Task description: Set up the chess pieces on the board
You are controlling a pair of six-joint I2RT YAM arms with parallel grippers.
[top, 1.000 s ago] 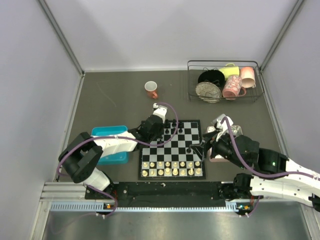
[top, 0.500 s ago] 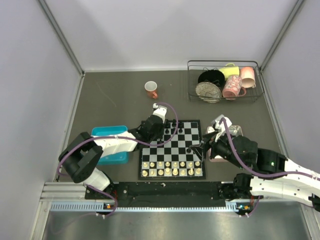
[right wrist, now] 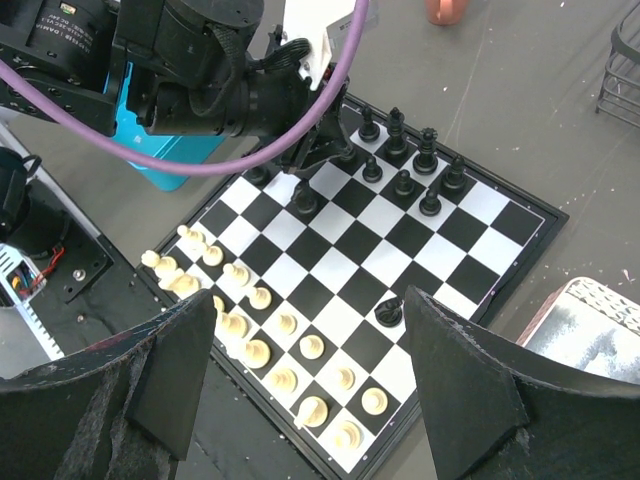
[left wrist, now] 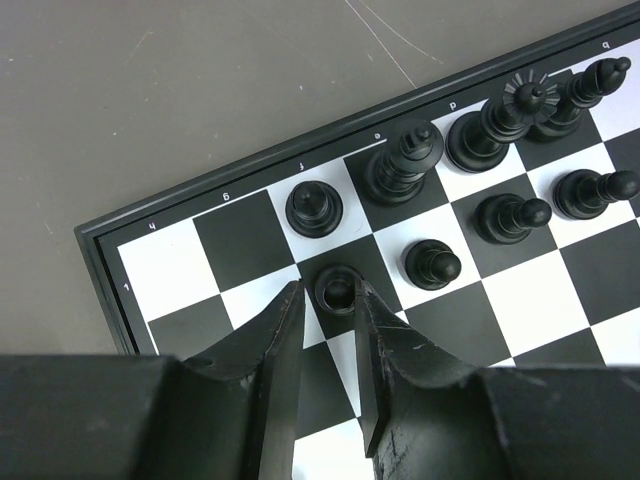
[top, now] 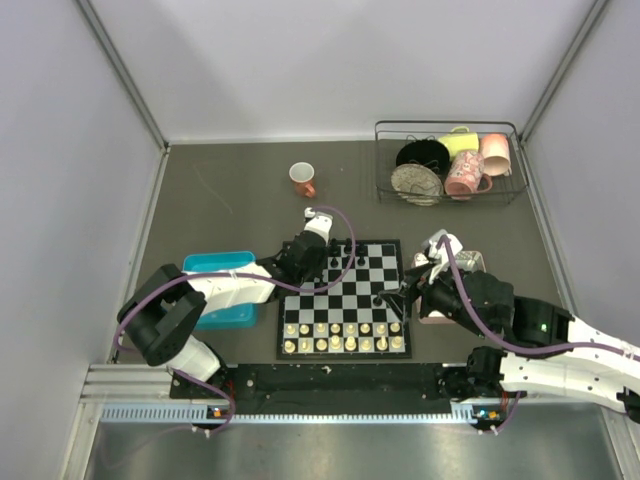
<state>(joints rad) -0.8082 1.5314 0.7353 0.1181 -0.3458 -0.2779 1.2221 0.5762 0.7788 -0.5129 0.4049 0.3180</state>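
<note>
The chess pieces (left wrist: 432,263) are glossy black and cream, the board (top: 351,290) black-and-white checked, the tray (top: 215,261) teal

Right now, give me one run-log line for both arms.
left gripper: straddling small glossy black pawn, grip unclear | right gripper: open, empty, above black-and-white chessboard

Soft, even light fell from above; shadows were faint, glossy chess pieces (left wrist: 432,265) glinted, the right claw (right wrist: 310,300) was blurred.

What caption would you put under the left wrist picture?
The left gripper, jaws apart, straddles a black pawn standing on the board near its corner, next to other black pieces.
</note>
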